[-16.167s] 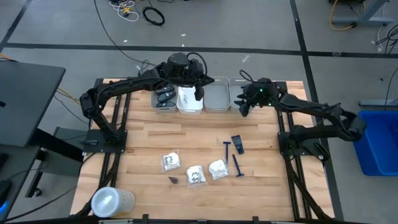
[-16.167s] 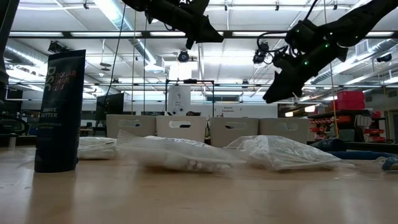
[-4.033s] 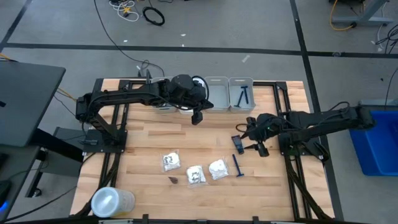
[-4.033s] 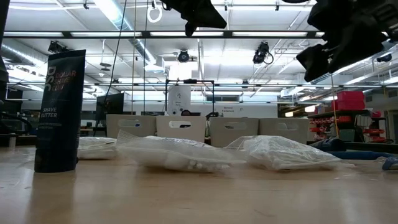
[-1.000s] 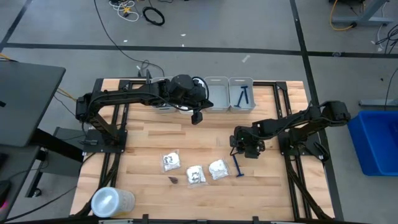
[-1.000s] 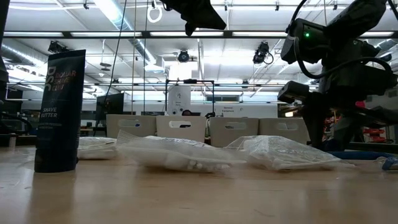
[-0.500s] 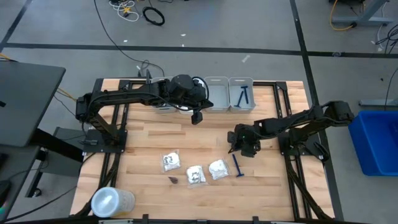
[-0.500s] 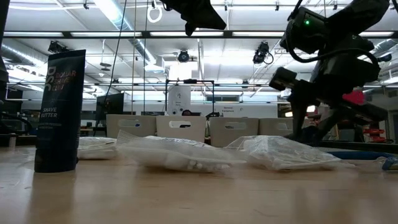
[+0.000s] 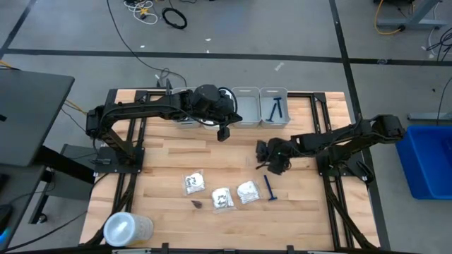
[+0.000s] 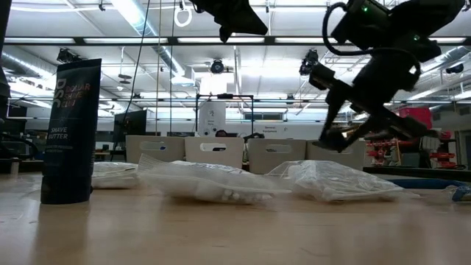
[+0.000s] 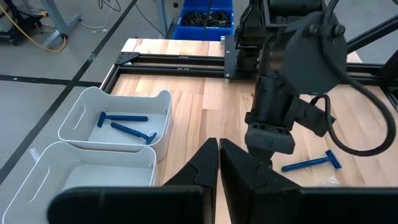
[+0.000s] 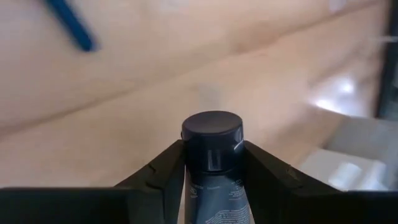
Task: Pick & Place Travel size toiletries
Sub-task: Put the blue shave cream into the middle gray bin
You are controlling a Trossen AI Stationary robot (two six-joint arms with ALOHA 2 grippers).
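left gripper (image 9: 224, 132) is hanging over the near edge of the bin row (image 9: 246, 113), jaws closed on nothing, bare wood opening up on the near side of it. two blue razors (image 11: 127, 124) are lying in the end bin (image 11: 118, 119), the right-hand end of the row. right gripper (image 9: 263, 156) is hovering above open table off the near right corner of the row, fingers (image 12: 161, 173) clamping a dark tube (image 12: 213, 163), cap pointing forward. three white packets (image 9: 220, 192) are sitting well nearer than the row, close to the table's near edge. one blue razor (image 9: 269, 188) is lying just right of them, below the right gripper.
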